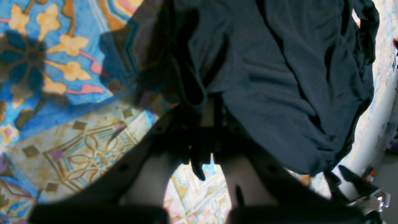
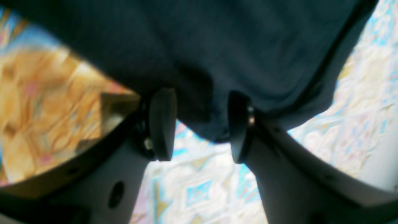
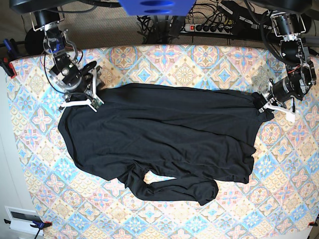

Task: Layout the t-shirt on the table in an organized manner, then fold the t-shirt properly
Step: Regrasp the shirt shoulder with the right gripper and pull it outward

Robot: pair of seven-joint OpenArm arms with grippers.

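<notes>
Between right pincer [image 2: 199, 124] pads, t-shirt [image 2: 199, 56] edge

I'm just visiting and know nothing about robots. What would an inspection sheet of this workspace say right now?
Surface: table covered by a pastel diamond-tile cloth, bare around the garment.
Job's things: black t-shirt spread wide but wrinkled, one long sleeve curled along its near edge.
Clutter: nothing seen on the cloth.
Grippers: left gripper shut on the t-shirt's corner; right gripper open, pads either side of a fabric edge.
Cables: black cables and a power strip behind the far edge.
Surroundings: clamps at the table's edges; blue part above.
</notes>
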